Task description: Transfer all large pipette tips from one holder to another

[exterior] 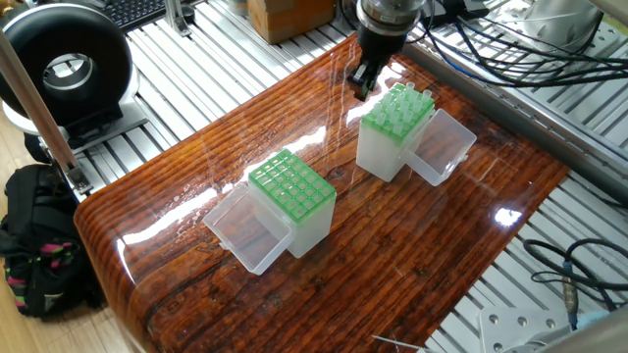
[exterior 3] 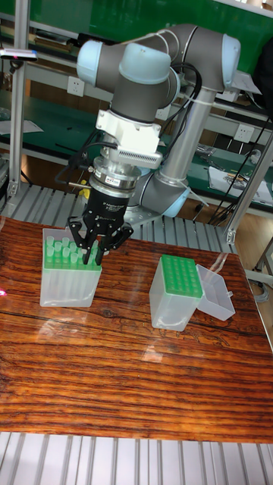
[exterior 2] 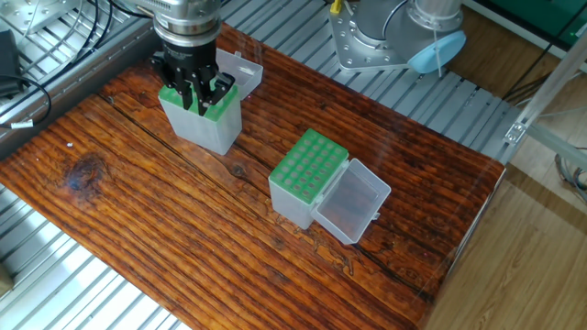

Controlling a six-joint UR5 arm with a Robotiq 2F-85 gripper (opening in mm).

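The large pipette tips [exterior: 402, 104] stand upright in the green-topped clear holder [exterior: 385, 147] at the far side of the wooden table. My gripper [exterior: 364, 78] hangs just above that holder's edge. In the other fixed view the gripper [exterior 2: 196, 94] covers most of the holder's [exterior 2: 209, 126] green top. The tall view shows its black fingers [exterior 3: 93, 256] pointing down among the tips [exterior 3: 59, 250], a narrow gap between them. I cannot see a tip in the fingers. The second green-topped holder [exterior: 291, 188] [exterior 2: 310, 167] [exterior 3: 177, 277] shows only bare holes.
Both holders have clear lids hinged open beside them [exterior: 446, 145] [exterior: 240, 227]. A black round device [exterior: 64, 61], a backpack [exterior: 34, 240] and a cardboard box [exterior: 287, 14] lie off the table. Cables [exterior: 510, 44] run behind. The arm's base [exterior 2: 390, 37] stands at the far edge.
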